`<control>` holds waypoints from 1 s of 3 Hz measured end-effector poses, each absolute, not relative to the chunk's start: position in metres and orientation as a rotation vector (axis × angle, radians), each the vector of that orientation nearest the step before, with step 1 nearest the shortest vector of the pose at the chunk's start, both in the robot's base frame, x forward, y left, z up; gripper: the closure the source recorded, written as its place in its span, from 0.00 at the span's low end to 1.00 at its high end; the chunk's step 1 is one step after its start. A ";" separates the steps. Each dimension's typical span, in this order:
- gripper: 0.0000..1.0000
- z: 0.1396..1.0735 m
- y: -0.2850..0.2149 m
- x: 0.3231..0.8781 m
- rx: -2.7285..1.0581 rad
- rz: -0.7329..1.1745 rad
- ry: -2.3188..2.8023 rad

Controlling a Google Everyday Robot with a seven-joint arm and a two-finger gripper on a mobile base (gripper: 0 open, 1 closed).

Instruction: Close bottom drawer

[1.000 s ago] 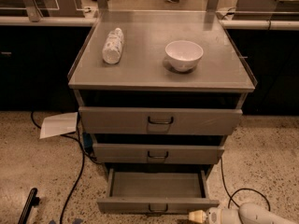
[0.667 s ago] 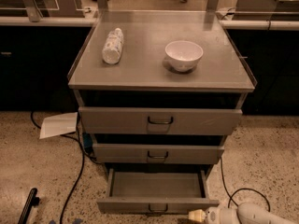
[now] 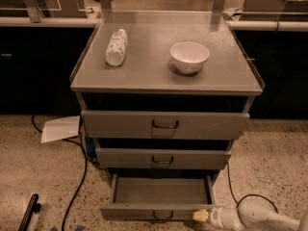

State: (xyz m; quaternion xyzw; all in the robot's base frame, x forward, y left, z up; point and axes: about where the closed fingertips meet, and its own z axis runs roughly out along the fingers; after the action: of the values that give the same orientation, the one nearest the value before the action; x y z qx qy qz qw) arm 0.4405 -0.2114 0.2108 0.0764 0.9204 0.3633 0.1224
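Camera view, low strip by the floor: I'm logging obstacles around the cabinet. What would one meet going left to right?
black bar on the floor → black cable → bottom drawer, pulled open → gripper, at the drawer front's right end

Place: a lab or workshop-like room is suggested.
Floor: speckled stone floor (image 3: 274, 158), crossed at lower left by loose black cables (image 3: 81, 182).
Furniture: grey metal three-drawer cabinet (image 3: 163, 76) at centre; long dark counters (image 3: 38, 61) across the top.
Machine: white robot gripper (image 3: 201, 216) at lower right, at the cabinet's foot.
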 end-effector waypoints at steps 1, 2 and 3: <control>1.00 0.211 -0.211 0.441 0.223 1.060 2.686; 1.00 0.197 -0.214 0.439 0.286 1.052 2.689; 1.00 0.177 -0.216 0.441 0.342 1.036 2.691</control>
State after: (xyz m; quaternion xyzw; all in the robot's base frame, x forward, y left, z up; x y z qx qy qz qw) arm 0.4407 -0.2160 0.1770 0.1170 0.9202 0.3542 0.1189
